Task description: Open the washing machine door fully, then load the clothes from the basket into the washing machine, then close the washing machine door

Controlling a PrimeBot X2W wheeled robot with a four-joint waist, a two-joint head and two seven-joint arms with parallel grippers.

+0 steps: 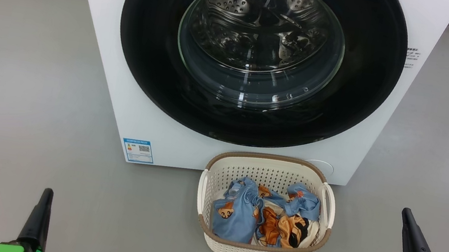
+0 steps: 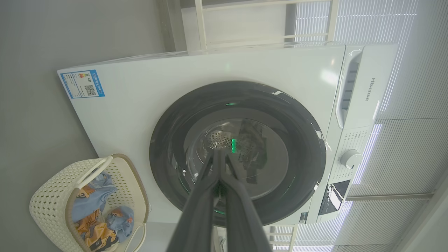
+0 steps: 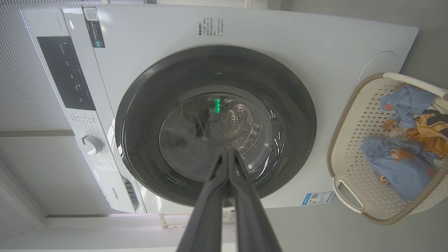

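Note:
The white washing machine (image 1: 99, 34) stands ahead with its round glossy black door (image 1: 148, 64) shut flat against the front; the steel drum shows through the glass bowl. On the floor just before it sits the cream basket (image 1: 258, 251) holding the clothes (image 1: 237, 216), light blue with orange bear prints plus orange and black fabric. My left gripper (image 1: 47, 193) is at the lower left, shut and holding nothing. At the lower right, my right gripper (image 1: 407, 213) is also shut and holds nothing. Both stand well short of the machine and to either side of the basket. In the wrist views the fingertips meet over the door (image 2: 175, 140) (image 3: 140, 105).
Grey floor (image 1: 23, 89) spreads on both sides of the machine. A blue label sticker (image 1: 138, 150) marks its lower left corner. The control panel with a dial (image 2: 350, 158) runs along the machine's top. Pale slatted panels (image 2: 402, 147) stand behind it.

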